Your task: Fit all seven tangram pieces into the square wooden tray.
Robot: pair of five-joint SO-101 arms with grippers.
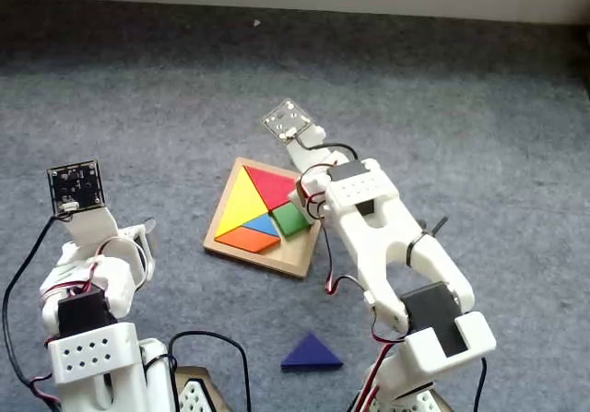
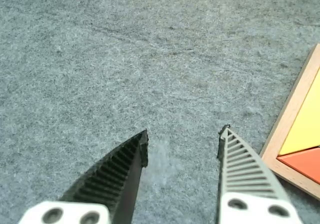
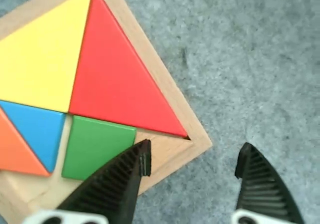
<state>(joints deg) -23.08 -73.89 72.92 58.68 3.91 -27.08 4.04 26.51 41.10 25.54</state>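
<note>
The square wooden tray [image 1: 297, 263] lies mid-carpet, turned like a diamond. In it lie a yellow triangle [image 1: 240, 205], a red triangle [image 1: 272, 186], a small blue triangle [image 1: 261, 224], a green square [image 1: 291, 218] and an orange piece [image 1: 247, 239]. A dark blue triangle [image 1: 312, 352] rests on the carpet between the arm bases. My right gripper [image 3: 195, 156] stands open over the tray's corner [image 3: 161, 78] beside the red triangle [image 3: 117, 78] and green square [image 3: 97, 146], holding nothing. My left gripper [image 2: 182, 139] is open over bare carpet, with the tray's edge [image 2: 295, 114] off to one side.
Grey carpet covers the whole table, with free room behind and to both sides of the tray. The right arm [image 1: 355, 191] overhangs the tray's right corner. Black and red cables [image 1: 330, 278] trail beside the arms. A pale wall edge runs along the back.
</note>
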